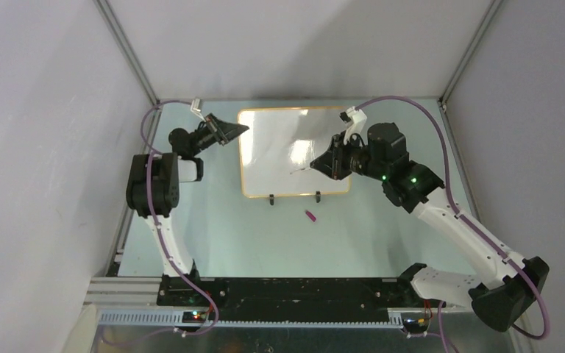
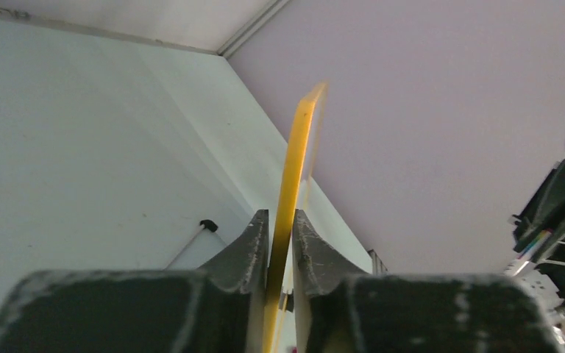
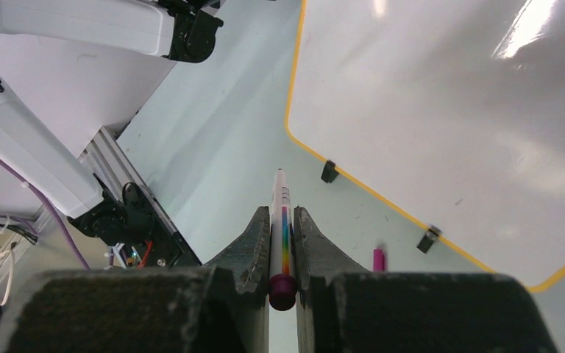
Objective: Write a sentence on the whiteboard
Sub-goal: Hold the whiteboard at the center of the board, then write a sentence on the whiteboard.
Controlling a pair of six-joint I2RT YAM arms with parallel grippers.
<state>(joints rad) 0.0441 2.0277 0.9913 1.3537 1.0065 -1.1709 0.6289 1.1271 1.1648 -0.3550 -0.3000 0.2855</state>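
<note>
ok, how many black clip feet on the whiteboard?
2, both on the near edge of the whiteboard: left foot, right foot. Other edges are partly covered; more could be hidden.

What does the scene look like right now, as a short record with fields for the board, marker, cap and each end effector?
whiteboard: on table, no writing visible
left end effector: shut on whiteboard's yellow frame at its far left corner
right end effector: shut on marker
marker tip: not touching the board
cap: pink, loose on table beside clip feet
</note>
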